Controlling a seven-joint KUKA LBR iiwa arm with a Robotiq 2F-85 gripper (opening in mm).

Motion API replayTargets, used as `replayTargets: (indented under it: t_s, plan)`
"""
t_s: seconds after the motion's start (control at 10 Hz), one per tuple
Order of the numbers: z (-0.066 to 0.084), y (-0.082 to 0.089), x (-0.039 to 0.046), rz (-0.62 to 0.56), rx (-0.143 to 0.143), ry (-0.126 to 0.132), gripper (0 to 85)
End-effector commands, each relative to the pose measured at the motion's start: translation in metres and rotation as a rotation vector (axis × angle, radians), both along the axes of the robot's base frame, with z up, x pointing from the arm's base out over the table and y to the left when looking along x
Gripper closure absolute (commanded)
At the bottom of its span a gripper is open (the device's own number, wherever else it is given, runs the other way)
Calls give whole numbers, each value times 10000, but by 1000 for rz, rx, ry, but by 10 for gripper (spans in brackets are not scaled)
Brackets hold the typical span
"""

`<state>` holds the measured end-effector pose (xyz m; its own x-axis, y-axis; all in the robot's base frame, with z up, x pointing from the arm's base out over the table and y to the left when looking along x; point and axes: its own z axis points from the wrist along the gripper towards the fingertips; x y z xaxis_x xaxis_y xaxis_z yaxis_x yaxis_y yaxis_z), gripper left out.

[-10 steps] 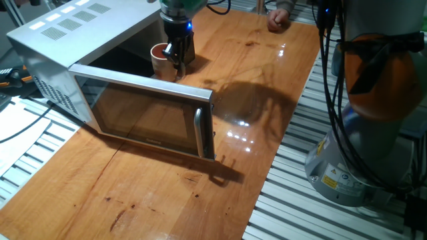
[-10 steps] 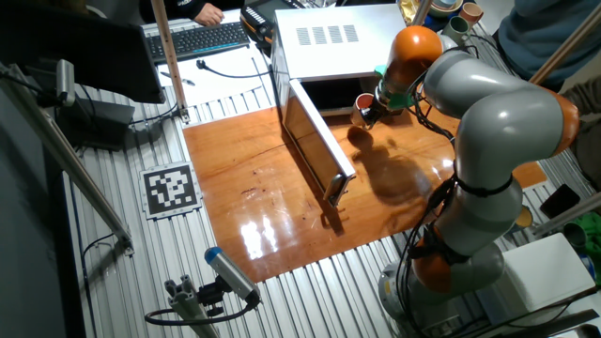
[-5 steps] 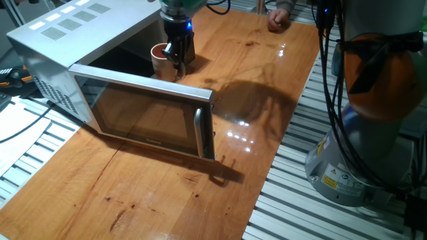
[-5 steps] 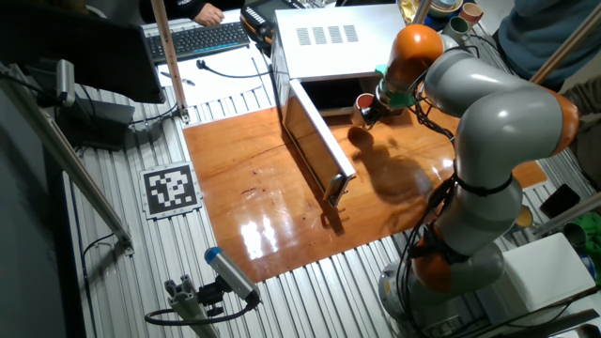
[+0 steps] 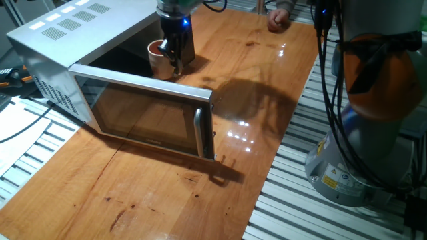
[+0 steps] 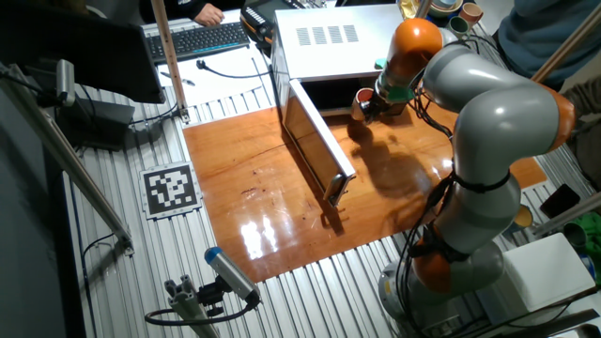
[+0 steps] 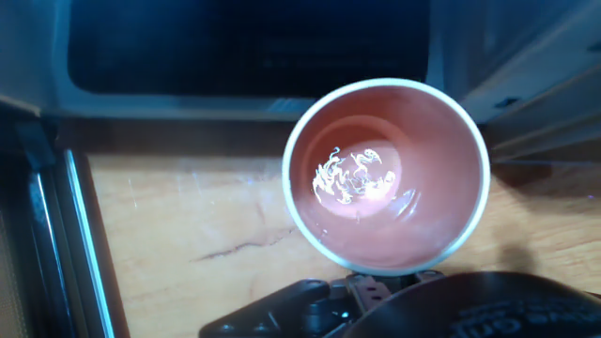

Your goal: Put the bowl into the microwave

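The bowl, cream-white outside and reddish-brown inside, is upright just in front of the open cavity of the microwave. My gripper is shut on its right rim. The microwave's dark glass door stands swung wide open, with its bar handle at the near end. In the other fixed view the bowl sits by the gripper at the microwave's mouth. In the hand view the bowl lies over bare wood, with the dark cavity just beyond and the gripper at its near rim.
The open door reaches across the wooden table to the left of the arm. A person's hand rests at the table's far edge. The robot's base stands on the right. A keyboard lies to the left of the microwave.
My gripper and the bowl have moved a little toward the microwave's opening. The door has not moved.
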<state>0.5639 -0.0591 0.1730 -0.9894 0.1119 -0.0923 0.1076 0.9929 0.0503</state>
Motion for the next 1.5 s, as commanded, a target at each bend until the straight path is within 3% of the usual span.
replayTargets:
  t_s: [0.0, 0.5, 1.1, 1.4]
  plan:
    - [16, 2, 54, 0, 2, 2, 850]
    - [-4, -3, 239, -15, 6, -34, 850]
    - [-9, -23, 336, -37, 7, -82, 850]
    - [-57, -19, 408, -28, 5, -92, 850]
